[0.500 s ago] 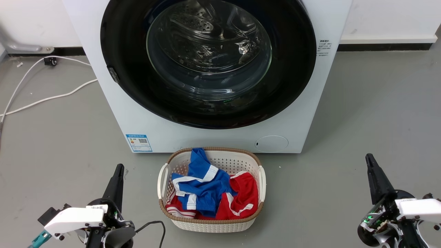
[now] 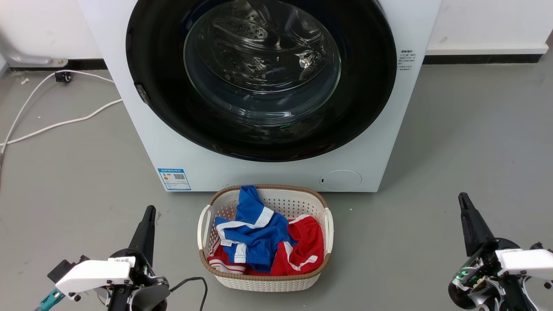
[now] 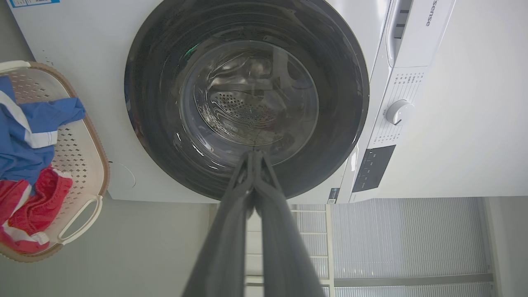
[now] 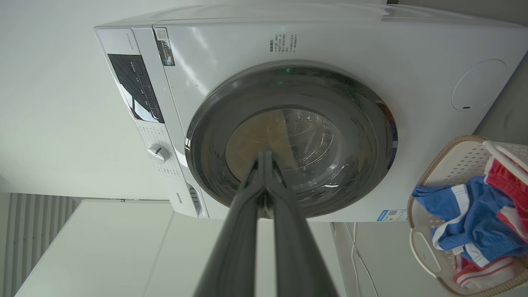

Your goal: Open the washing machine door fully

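Nothing has shifted and opening has not begun: the washing machine door (image 2: 261, 73) sits shut on the far washing machine (image 2: 276, 175), left gripper (image 2: 150, 210) and right gripper (image 2: 462, 198) near, fingers pressed together.

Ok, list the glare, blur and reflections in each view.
Head view: sharp, evenly lit; bright reflections streak the glass bowl of the large round glossy black door. Left wrist view: the left gripper is blurred along its near dark jaws. Right wrist view: soft sheen across the big white boxy washing machine, a brownish reflection in the glass.
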You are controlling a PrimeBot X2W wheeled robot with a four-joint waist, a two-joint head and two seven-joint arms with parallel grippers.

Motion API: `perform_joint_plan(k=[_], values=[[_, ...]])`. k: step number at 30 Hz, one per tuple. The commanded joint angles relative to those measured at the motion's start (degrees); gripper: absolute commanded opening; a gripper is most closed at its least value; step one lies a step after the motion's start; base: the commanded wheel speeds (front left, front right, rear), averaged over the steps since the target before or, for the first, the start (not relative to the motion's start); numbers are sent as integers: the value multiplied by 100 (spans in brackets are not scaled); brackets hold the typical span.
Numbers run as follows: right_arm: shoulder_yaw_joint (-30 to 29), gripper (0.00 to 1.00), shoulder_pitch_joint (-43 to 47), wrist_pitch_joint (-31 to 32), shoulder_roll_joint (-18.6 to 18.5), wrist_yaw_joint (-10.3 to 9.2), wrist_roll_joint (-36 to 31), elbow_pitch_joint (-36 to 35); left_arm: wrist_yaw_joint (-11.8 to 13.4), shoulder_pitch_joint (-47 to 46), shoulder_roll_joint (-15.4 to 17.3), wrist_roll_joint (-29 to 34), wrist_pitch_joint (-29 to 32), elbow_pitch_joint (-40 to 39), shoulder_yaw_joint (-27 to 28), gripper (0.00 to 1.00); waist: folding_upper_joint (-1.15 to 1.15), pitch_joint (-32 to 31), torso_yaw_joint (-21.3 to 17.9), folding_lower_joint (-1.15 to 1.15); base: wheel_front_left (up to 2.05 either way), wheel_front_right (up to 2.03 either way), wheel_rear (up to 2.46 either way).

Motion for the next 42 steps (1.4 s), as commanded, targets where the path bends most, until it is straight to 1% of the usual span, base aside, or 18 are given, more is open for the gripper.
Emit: perform_joint_plan(k=[1,25,26,28,38,42], values=[[-9,0,-57,22,23,17,-43,5,-19,-60,-4,26,16,7,16,0,0,0,0,0,0,0,0],[-20,0,-59,25,31,17,-51,5,-19,-62,-13,33,20,8,31,0,0,0,0,0,0,0,0],[-12,100,10,17,9,-1,-7,19,1,9,-13,15,18,23,8,100,0,0,0,0,0,0,0],[-5,100,105,16,18,-1,-5,116,7,94,-37,15,18,130,-4,100,0,0,0,0,0,0,0],[179,100,147,-253,19,0,-121,-134,4,55,-36,33,-273,-60,-315,100,0,5,11,0,0,0,0],[273,100,154,-420,1,1,-246,-254,3,54,-35,187,-432,-239,-418,100,0,9,32,0,0,0,0]])
